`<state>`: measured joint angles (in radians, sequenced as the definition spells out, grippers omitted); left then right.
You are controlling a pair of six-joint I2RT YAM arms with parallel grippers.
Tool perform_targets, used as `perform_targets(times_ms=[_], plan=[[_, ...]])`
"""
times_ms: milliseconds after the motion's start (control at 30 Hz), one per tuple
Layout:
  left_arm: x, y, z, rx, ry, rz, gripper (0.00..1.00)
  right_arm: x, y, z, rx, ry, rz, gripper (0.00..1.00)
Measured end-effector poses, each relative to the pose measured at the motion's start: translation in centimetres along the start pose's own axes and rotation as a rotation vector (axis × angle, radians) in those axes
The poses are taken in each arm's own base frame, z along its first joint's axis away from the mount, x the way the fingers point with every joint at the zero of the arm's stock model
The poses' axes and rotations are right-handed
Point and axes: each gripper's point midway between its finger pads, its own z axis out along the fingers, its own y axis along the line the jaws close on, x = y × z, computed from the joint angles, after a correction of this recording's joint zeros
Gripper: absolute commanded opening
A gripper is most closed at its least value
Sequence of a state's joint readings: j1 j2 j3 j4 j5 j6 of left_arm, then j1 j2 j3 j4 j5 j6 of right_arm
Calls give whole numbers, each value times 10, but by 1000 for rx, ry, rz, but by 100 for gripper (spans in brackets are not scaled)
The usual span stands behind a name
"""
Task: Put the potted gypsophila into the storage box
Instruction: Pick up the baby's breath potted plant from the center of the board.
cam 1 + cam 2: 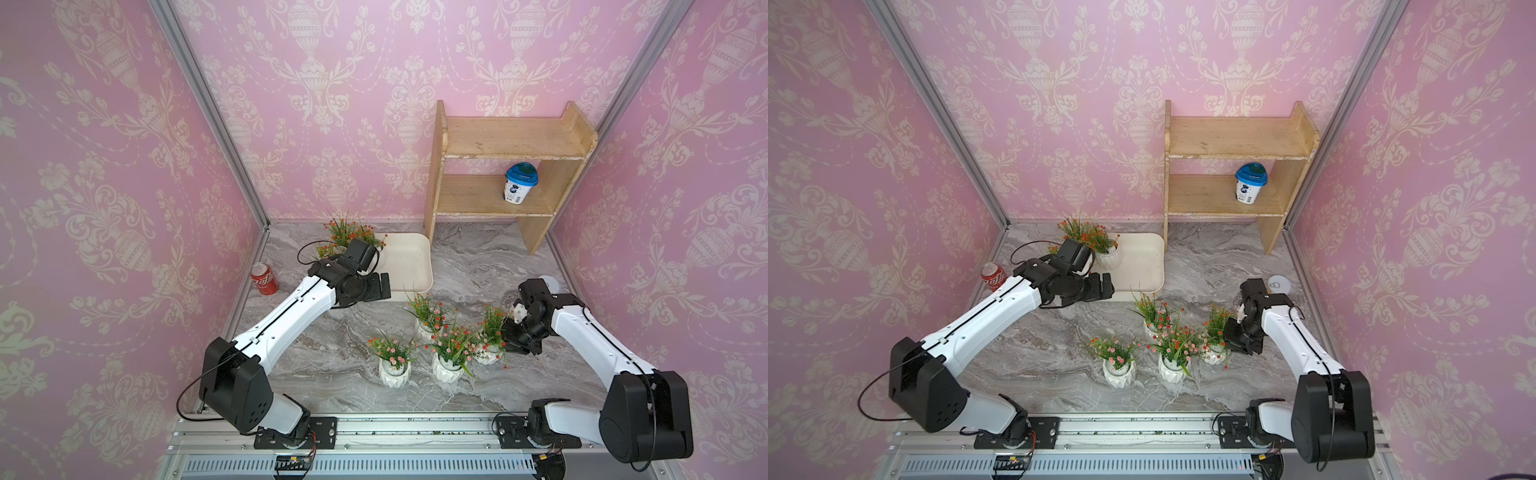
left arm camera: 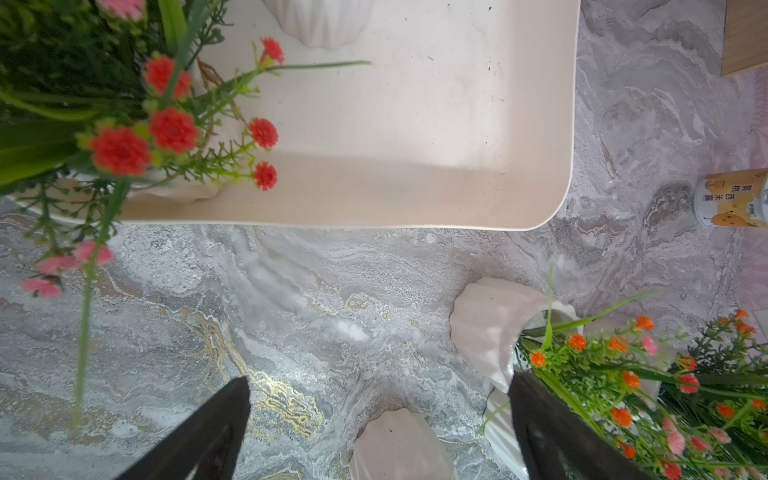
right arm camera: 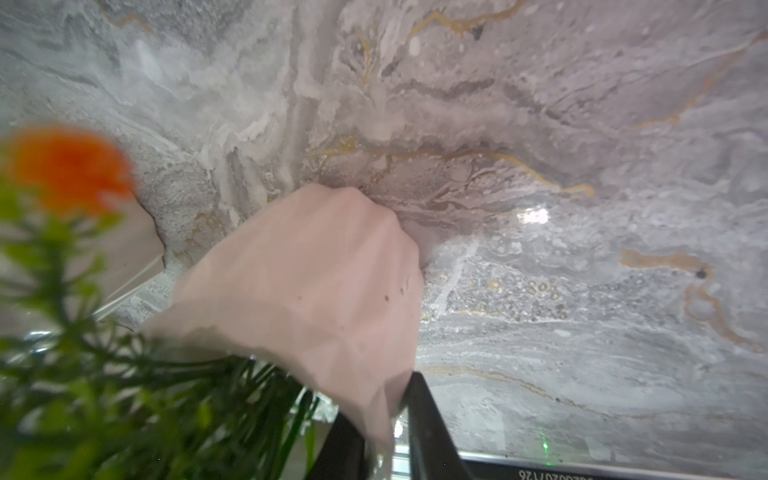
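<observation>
One table carried the box toward its far left, with two pots inside. Four more clustered on the table, apart from it. The left gripper hung wide open, empty, beside the box; the right gripper pinched the rim of the rightmost pot.

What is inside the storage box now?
Two potted gypsophila stand at one end of the storage box: one with red blossoms, one with red-orange blossoms. The remaining floor is bare. The left arm covers part of that end, so a third may hide.
</observation>
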<state>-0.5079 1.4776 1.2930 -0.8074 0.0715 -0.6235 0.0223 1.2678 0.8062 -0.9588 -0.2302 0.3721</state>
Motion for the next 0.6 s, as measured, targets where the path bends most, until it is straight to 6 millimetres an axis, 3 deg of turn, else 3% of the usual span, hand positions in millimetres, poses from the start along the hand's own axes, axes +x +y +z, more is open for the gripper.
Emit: perform_targets(times_ms=[233, 433, 600], plan=[[0, 0, 2, 0, 0, 0, 99, 0, -6, -3, 34, -15, 1, 0], [0, 2, 3, -8, -1, 0, 99, 0, -7, -8, 46, -14, 2, 0], [-4, 8, 2, -21, -12, -15, 99, -8, -2, -24, 48, -40, -11, 0]])
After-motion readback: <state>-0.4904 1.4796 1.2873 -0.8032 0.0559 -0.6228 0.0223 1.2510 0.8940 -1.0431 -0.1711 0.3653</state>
